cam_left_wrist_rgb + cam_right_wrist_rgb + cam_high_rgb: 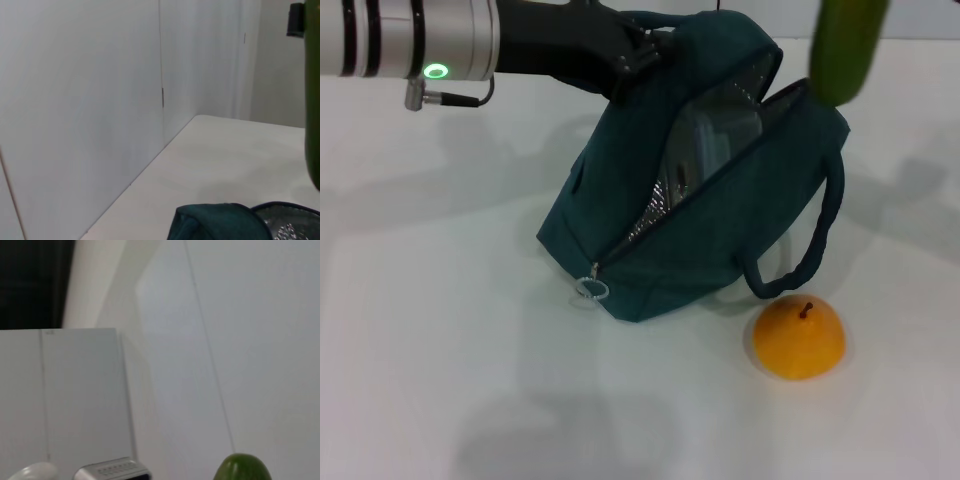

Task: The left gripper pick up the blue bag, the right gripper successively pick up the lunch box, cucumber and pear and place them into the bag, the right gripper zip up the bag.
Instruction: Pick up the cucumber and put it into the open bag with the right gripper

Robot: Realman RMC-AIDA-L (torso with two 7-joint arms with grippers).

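Holding the blue bag (690,210) up by its top, my left gripper (635,55) is pinching soft cloth; the smooth, maybe slippery cucumber (845,45) is hanging above the bag, and I cannot tell how its holder's fingers sit.

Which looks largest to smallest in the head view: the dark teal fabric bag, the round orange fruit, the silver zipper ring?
1. Dark teal fabric bag
2. Round orange fruit
3. Silver zipper ring
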